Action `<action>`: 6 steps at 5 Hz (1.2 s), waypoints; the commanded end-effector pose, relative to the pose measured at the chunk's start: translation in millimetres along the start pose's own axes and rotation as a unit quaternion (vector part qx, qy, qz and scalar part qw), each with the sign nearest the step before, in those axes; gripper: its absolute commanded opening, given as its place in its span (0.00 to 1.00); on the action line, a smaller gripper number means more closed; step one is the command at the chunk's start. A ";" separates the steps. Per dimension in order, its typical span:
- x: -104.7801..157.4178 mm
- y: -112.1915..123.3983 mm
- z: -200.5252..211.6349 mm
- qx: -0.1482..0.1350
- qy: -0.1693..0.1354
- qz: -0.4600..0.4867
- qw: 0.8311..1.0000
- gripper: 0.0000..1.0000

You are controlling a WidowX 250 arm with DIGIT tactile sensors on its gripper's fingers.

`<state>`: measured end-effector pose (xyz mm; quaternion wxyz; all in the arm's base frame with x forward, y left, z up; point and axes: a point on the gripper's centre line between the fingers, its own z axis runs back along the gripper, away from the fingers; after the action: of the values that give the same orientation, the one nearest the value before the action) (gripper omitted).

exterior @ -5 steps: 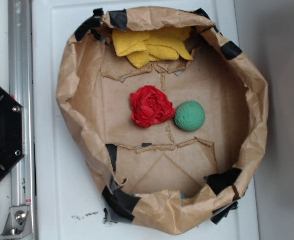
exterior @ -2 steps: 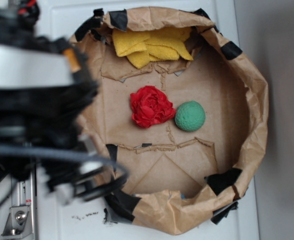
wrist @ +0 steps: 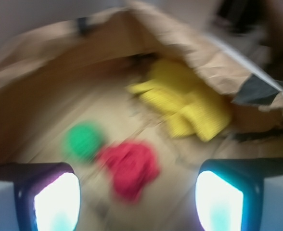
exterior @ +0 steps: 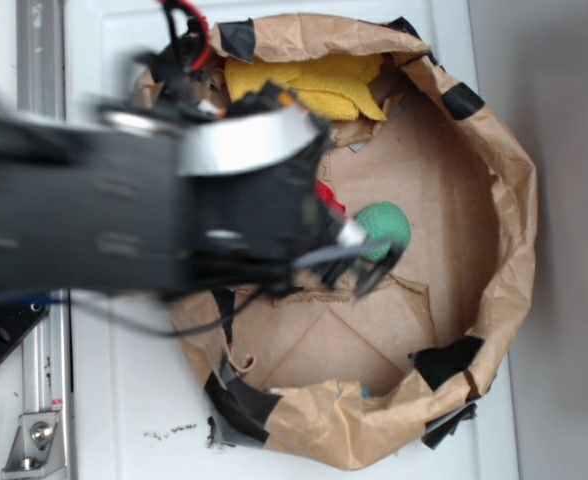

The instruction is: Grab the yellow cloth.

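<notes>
— White tabletop [exterior: 124,400], brown paper bin [exterior: 514,200] on it?
— Yes. Yellow cloth [wrist: 189,103] lies against the bin's far wall; red fabric bunch [wrist: 129,166] and green ball [wrist: 83,139] mid-floor.
— Gripper [wrist: 136,202]?
— Fingers spread wide, holding nothing, above the bunch.

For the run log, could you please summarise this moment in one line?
gripper: open, empty | yellow cloth: untouched, at bag wall | phase: approach
</notes>
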<state>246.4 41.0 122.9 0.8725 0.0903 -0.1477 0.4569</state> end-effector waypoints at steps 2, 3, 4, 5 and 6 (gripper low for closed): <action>38.8 48.9 -70.7 0.070 0.024 0.081 0.994 1.00; 50.9 57.7 -92.0 0.077 0.047 0.052 0.995 1.00; 58.9 58.5 -113.5 0.096 0.085 -0.032 0.991 1.00; 54.0 55.4 -114.9 0.091 0.072 -0.045 0.992 0.00; 53.6 54.0 -116.2 0.090 0.081 -0.066 0.990 0.00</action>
<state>258.7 129.7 25.6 0.8989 0.1387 -0.0266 0.4147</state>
